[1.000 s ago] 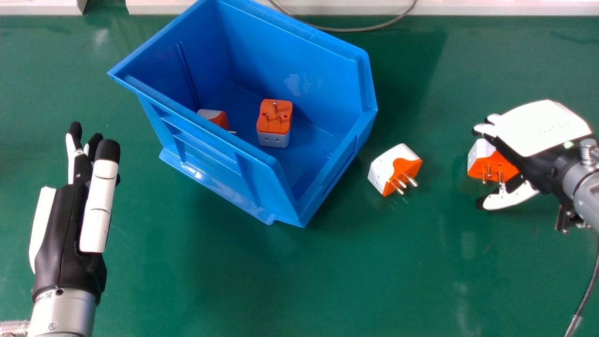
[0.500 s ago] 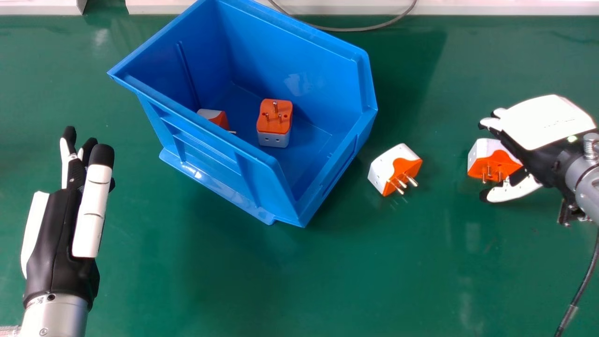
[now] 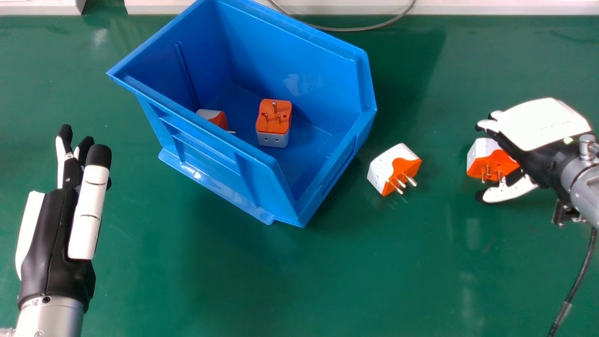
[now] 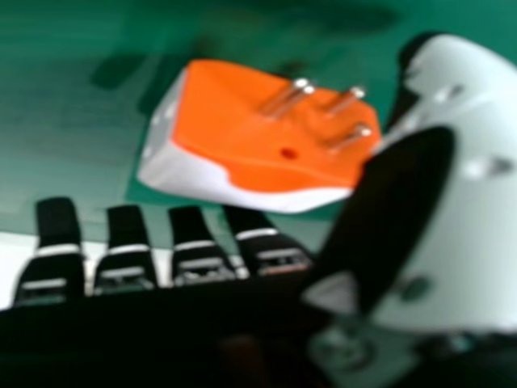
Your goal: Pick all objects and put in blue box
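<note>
One green counter [image 3: 281,290] carries a blue box [image 3: 210,157]. The left hand [image 3: 51,238], fingers extended, shows at left; the right hand [image 3: 543,161] has an orange-and-white adapter [image 3: 491,161] between its parted fingers and thumb. Another adapter [image 3: 393,171] lies nearer the box; inside, a third [image 3: 273,124] points prongs up near a partly hidden fourth [image 3: 217,119].

No text is legible. Unreadable fine print marks the back of the black-and-white right hand [image 3: 543,124], at three o'clock in the head view, and the silver, cylindrical left forearm [image 3: 51,319], at eight o'clock.
</note>
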